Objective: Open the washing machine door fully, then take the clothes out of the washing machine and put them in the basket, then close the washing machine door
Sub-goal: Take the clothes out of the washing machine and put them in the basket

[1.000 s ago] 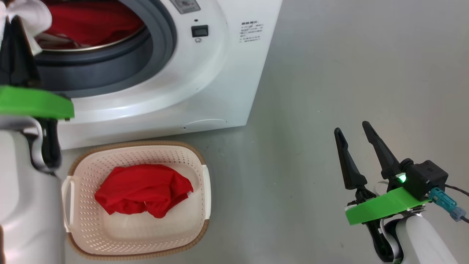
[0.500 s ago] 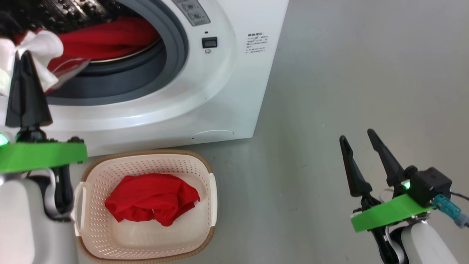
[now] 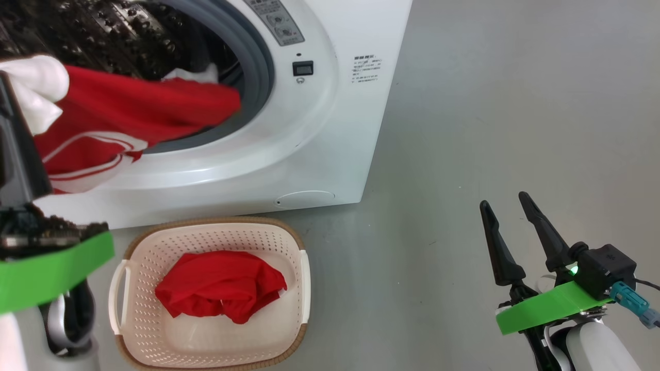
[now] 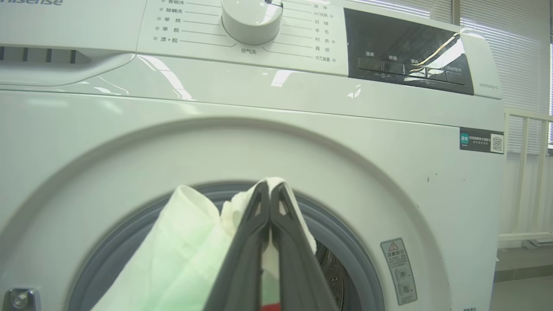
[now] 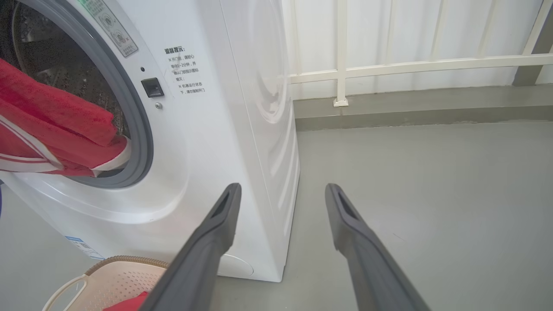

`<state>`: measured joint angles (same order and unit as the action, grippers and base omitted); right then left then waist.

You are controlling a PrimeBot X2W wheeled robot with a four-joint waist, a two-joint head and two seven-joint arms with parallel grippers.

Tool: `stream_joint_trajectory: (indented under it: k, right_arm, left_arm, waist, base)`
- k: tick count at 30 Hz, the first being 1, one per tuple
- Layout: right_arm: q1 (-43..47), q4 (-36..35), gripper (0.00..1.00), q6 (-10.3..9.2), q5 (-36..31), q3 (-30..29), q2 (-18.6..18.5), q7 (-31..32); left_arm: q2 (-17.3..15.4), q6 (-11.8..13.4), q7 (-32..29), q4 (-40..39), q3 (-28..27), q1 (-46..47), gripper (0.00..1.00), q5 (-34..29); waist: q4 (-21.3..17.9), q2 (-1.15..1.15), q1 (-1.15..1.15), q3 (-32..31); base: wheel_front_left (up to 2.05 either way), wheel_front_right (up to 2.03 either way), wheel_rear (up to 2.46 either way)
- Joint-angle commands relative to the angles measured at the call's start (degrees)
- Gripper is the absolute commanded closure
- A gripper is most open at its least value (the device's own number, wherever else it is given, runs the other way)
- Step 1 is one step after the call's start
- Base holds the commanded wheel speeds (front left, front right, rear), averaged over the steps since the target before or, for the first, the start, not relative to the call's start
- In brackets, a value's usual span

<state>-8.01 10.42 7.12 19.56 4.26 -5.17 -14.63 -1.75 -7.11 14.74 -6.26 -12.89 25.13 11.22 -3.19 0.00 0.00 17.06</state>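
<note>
Head view puts us in the middle of the unloading step. Our left pincer is clamped tight on a bunch of white cloth, and a red garment with white stripes trails from there over the grey ring and back into the drum of the washing machine. The basket sits on the floor just in front of the machine, with another red garment lying in it. Our right pincer hangs well off to the side, fingers spread wide and empty. Next, we judge, the load must come fully free of the ring, travel down over the basket, and only then be let go; shutting the machine comes last.
</note>
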Motion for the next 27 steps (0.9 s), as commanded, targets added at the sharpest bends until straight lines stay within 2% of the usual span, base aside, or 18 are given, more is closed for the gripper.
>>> stream_joint_trajectory:
  k: [1, 7, 11, 21, 27]
  right_arm:
    - [0.9, -1.5, 0.0, 0.36, -0.6, 0.9, -0.6, -0.4]
    - [0.8, -1.6, 0.0, 0.36, -0.6, 0.7, -0.7, -0.4]
    - [0.6, -1.6, 0.0, 0.36, -0.6, 0.6, -0.7, -0.4]
    - [-0.6, -1.9, 0.0, 0.36, -0.6, 0.7, -0.5, -0.4]
    - [-1.2, -1.9, 0.0, 0.36, -0.7, 0.9, -0.4, -0.4]
  left_arm:
    - [-1.2, -0.4, 0.3, -3.0, -1.1, -1.1, 1.0, -0.1]
    - [-1.1, 1.0, 0.3, -7.0, 1.4, -4.2, 1.0, 0.3]
    - [-1.1, 1.6, 0.3, -5.3, 2.9, -6.8, 1.0, 0.2]
    - [-1.1, 3.5, 0.3, 6.1, 5.9, -12.4, 1.0, 0.2]
    - [-1.1, 3.4, 0.3, 14.9, 6.2, -13.1, 1.0, -0.2]
  waist:
    - [0.0, 0.0, 0.0, 0.0]
    - [0.0, 0.0, 0.0, 0.3]
    - [0.0, 0.0, 0.0, 0.9]
    - [-0.2, 0.0, 0.0, 3.1]
    - [-0.4, 0.0, 0.0, 4.2]
  base:
    - [0.0, 0.0, 0.0]
    - [0.0, 0.0, 0.0]
    - [0.0, 0.0, 0.0]
    - [0.0, 0.0, 0.0]
    - [0.0, 0.0, 0.0]
